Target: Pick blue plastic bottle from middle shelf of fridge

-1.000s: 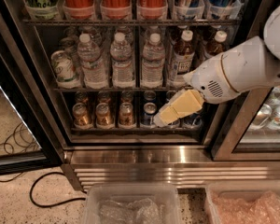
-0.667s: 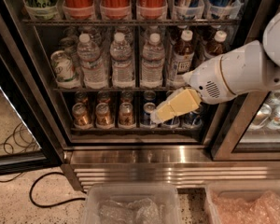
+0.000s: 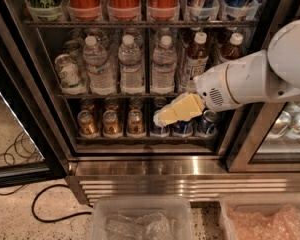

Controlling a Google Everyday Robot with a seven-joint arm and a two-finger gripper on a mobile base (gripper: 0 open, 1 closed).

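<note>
One cream wedge-shaped gripper [image 3: 166, 117] before round cans [image 3: 102, 124], below wire middle shelf [image 3: 120, 95].

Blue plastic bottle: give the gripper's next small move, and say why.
Probably move the gripper up and right in the view: it hangs before the lower cans, below the middle shelf, while the blue plastic bottle stands higher, to its right.

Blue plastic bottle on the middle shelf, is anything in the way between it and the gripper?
Nothing visible does. The blue plastic bottle stands at the front of the middle shelf, beside the water bottles. The gripper is lower and left of it, in front of the cans on the shelf below.
</note>
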